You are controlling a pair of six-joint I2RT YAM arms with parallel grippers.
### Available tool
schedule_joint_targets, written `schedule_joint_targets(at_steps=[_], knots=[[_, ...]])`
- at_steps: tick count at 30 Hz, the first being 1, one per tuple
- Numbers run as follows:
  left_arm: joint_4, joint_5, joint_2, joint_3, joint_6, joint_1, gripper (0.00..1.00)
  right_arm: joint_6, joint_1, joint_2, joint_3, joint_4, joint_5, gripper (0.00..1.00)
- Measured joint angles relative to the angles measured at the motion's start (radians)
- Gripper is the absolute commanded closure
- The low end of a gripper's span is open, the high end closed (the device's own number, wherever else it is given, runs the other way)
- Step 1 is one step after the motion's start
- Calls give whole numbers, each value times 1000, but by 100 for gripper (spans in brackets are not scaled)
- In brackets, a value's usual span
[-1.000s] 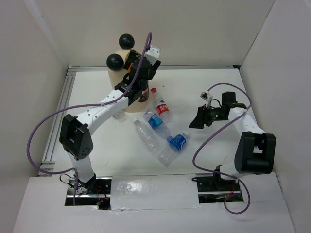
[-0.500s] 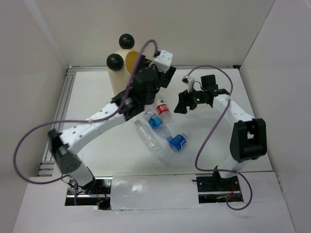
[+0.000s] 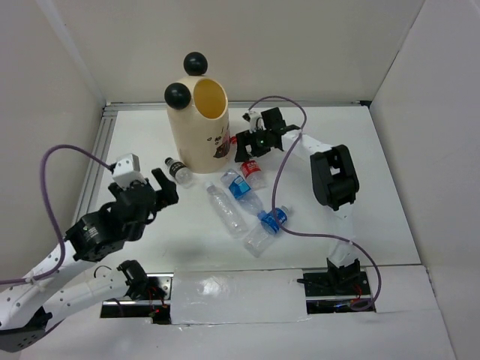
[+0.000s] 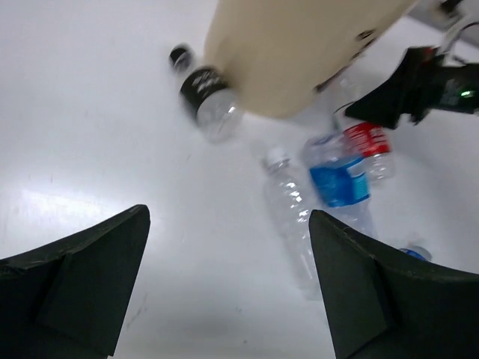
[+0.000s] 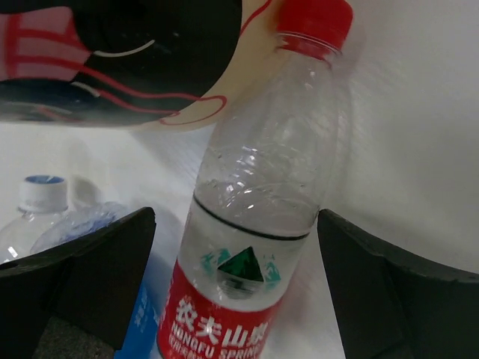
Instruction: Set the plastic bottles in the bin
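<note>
The cream bin [image 3: 196, 131] stands upright at the back, two black balls on its rim; its side also fills the top of the left wrist view [image 4: 299, 52]. Several plastic bottles lie on the table in front of it. My right gripper [image 3: 246, 152] is open, a finger on each side of the red-labelled bottle [image 5: 254, 247], which lies with its red cap [image 5: 314, 19] against the bin. A blue-labelled bottle [image 3: 238, 186], a clear one [image 3: 227, 210] and a blue-capped one [image 3: 270, 223] lie nearby. A black-capped bottle [image 3: 176, 170] lies left of the bin. My left gripper [image 3: 165, 187] hangs open and empty above the table.
White walls enclose the table on three sides, and a metal rail [image 3: 90, 187] runs along the left edge. The right arm's purple cable [image 3: 281, 169] loops over the bottles. The bin's dark print [image 5: 127, 60] faces the right wrist camera.
My left arm has pulled back from over the bin to the near left, uncovering the black-capped bottle. My right arm has swung left to the red-labelled bottle, its jaws opening wider.
</note>
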Motion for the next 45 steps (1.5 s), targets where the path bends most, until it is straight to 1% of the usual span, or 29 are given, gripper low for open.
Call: schedule_joint_targets(at_steps=[3, 4, 6, 7, 8, 9, 10, 11, 13, 14, 15, 16, 19, 20, 21, 23, 25, 27, 32, 38, 42, 45], knots=[[-127, 22, -10, -80, -202, 11, 0, 18, 29, 31, 17, 6, 77, 10], [-158, 30, -14, -101, -257, 16, 0, 22, 35, 42, 22, 9, 111, 18], [-204, 47, -27, -135, -365, 31, 0, 27, 44, 60, 24, 16, 164, 28], [-222, 58, -31, -142, -410, 41, 0, 32, 45, 60, 26, 19, 185, 36], [-238, 67, -32, -147, -469, 53, 0, 34, 43, 60, 26, 19, 198, 54], [-248, 77, -29, -150, -522, 66, 0, 35, 40, 60, 26, 21, 197, 63], [-256, 87, -27, -151, -566, 79, 0, 36, 33, 59, 26, 22, 195, 69], [-255, 99, -21, -154, -607, 97, 0, 35, 22, 57, 26, 21, 177, 71], [-243, 129, 6, -167, -665, 138, 0, 23, -9, 53, 25, 6, 123, 71], [-227, 154, 24, -177, -674, 167, 0, 11, -34, 47, 20, -4, 84, 71], [-196, 184, 45, -192, -674, 204, 0, -1, -61, 36, 12, -14, 40, 67], [-164, 217, 63, -205, -671, 241, 0, -11, -87, 19, 5, -23, 5, 67], [-45, 357, 137, -238, -641, 400, 0, -42, -174, -63, -3, -13, -113, 63], [9, 418, 150, -243, -615, 426, 0, -47, -194, -97, -3, 4, -144, 63], [29, 439, 175, -254, -612, 488, 0, -52, -209, -136, -2, 29, -172, 62], [93, 513, 206, -266, -581, 568, 0, -63, -217, -205, 15, 91, -233, 62], [162, 590, 237, -274, -547, 644, 0, -71, -198, -250, 66, 173, -303, 62], [214, 647, 264, -277, -523, 695, 0, -69, -166, -267, 121, 269, -355, 62], [322, 772, 326, -290, -483, 756, 0, -34, -83, -251, 230, 486, -425, 63], [404, 873, 357, -324, -474, 785, 0, 16, -13, -148, 339, 711, -438, 63], [420, 914, 362, -338, -454, 802, 0, 123, 14, -41, 418, 885, -406, 63], [433, 933, 362, -347, -436, 817, 0, 260, 21, 50, 508, 1016, -347, 62]])
